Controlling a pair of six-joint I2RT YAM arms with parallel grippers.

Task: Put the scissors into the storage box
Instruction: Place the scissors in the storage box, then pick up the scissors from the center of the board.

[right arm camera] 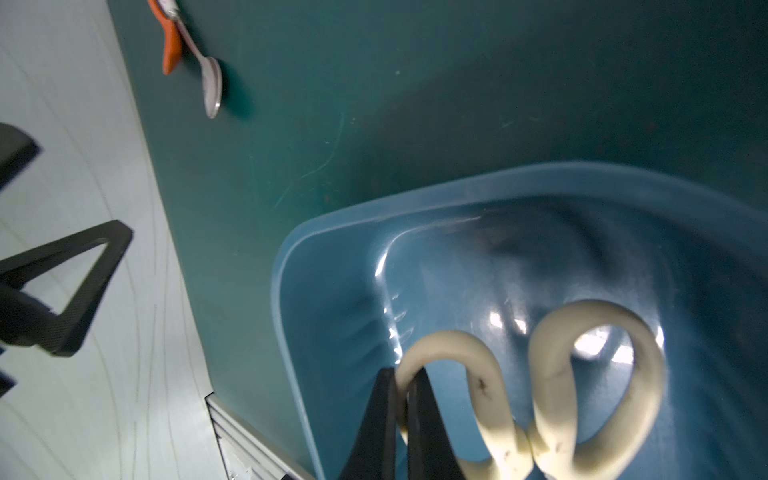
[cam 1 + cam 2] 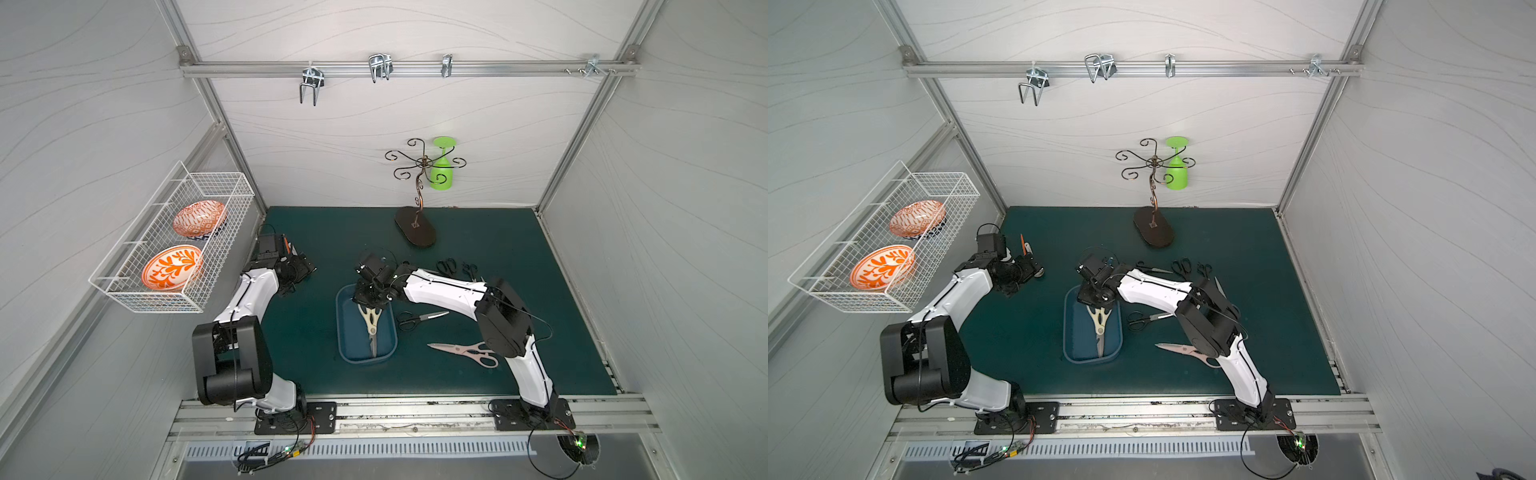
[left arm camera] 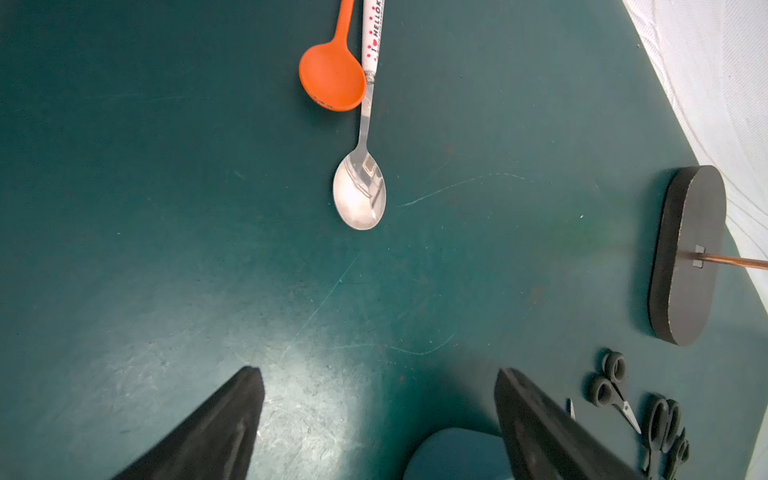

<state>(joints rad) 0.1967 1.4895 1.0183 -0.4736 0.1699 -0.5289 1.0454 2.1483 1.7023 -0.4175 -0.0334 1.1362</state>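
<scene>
Basketwork of white wire point(image 2: 166, 301) hangs on the left wall with two orange-patterned bowls point(image 2: 199, 218) inside. Beside it, over the left part of the green counter point(image 2: 498, 249), the left fingers point(image 3: 232, 415) stand wide apart above bare mat, gripping nothing. An orange spoon point(image 3: 332, 79) and a steel spoon point(image 3: 360, 195) lie touching each other farther back. At the centre sits the storage box point(image 2: 347, 332), a shallow blue tray. The cream-handled shears point(image 2: 371, 320) lie lengthwise in it, blades toward the near end and handles at the far end. The right fingers point(image 1: 376, 424) are nearly together, clamped on one cream handle loop just inside the box's far wall; whether that loop touches the floor of the box I cannot tell. Just right of the box lies a black-handled pair point(image 2: 417, 320), with the pink-handled shears point(image 2: 465, 352) nearer the front and partly under the right arm. Small black pairs point(image 2: 446, 266) lie behind that arm. Toward the back stands a dark metal stand point(image 2: 415, 232) with a green glass point(image 2: 441, 168) hanging upside down from it.
</scene>
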